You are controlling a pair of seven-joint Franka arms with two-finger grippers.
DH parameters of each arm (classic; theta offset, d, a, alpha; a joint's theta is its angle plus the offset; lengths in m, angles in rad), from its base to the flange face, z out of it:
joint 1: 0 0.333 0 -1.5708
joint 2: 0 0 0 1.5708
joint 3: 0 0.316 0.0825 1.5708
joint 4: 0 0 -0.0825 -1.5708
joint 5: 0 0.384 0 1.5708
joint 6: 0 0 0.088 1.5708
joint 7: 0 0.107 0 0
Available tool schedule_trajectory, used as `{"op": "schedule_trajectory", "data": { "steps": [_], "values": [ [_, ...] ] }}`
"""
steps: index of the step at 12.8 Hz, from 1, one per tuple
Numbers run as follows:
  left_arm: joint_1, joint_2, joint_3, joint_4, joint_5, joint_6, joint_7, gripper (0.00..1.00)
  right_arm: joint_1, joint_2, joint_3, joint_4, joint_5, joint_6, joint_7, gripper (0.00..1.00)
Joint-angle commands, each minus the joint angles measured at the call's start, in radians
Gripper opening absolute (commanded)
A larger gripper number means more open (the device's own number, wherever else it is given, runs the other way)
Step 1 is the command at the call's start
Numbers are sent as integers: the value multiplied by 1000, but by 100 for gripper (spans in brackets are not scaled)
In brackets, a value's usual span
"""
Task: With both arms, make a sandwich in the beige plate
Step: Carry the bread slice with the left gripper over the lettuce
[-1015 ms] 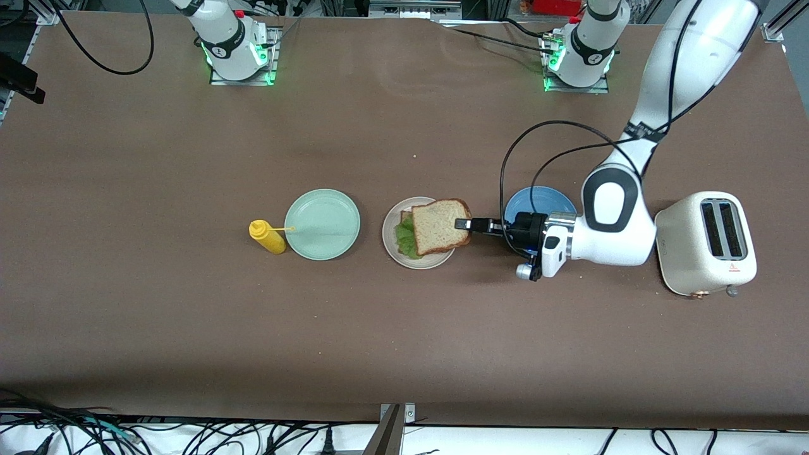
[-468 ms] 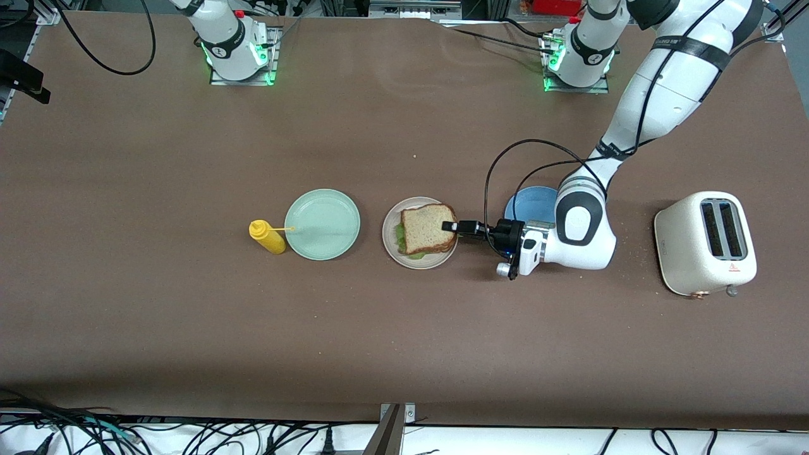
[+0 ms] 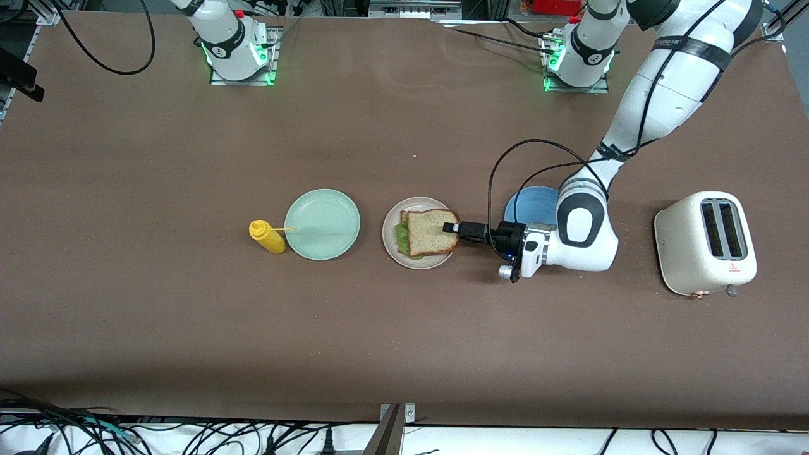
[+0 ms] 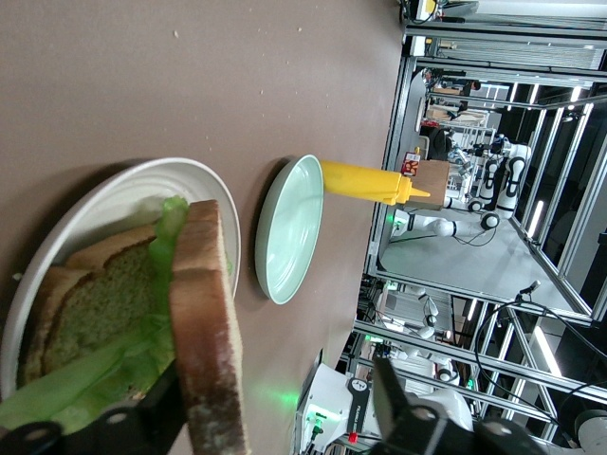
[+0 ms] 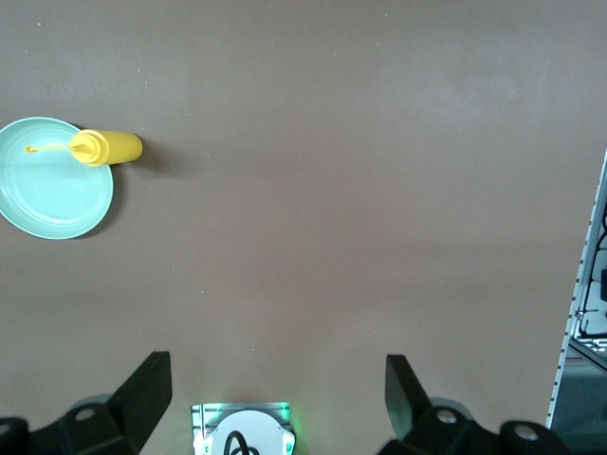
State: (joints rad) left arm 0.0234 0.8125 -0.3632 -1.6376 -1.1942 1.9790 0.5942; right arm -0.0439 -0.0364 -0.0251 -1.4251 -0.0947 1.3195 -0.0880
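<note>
Front view logged: left gripper (image 3: 451, 228) w/ fingers apart astride top bread slice (image 3: 431, 232) laid over lettuce (image 3: 401, 236) on beige plate (image 3: 392, 248), prob. to release; right gripper (image 5: 275, 379) parked high, fingers apart.

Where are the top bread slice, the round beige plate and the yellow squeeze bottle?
top bread slice (image 3: 428, 232), front view, centre of crumb.
round beige plate (image 3: 390, 223), front view, bare rim.
yellow squeeze bottle (image 3: 269, 238), front view, body.

No text is legible; the toaster (image 3: 705, 243) bears only a small red emblem.
</note>
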Motion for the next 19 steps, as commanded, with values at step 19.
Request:
{"op": "schedule_trajectory", "data": {
  "steps": [19],
  "values": [
    [-146, -133, 7, -18, 559, 231, -443, 100, -1, -2, -4, 21, -22, -22, -3, 100]
  ]
}}
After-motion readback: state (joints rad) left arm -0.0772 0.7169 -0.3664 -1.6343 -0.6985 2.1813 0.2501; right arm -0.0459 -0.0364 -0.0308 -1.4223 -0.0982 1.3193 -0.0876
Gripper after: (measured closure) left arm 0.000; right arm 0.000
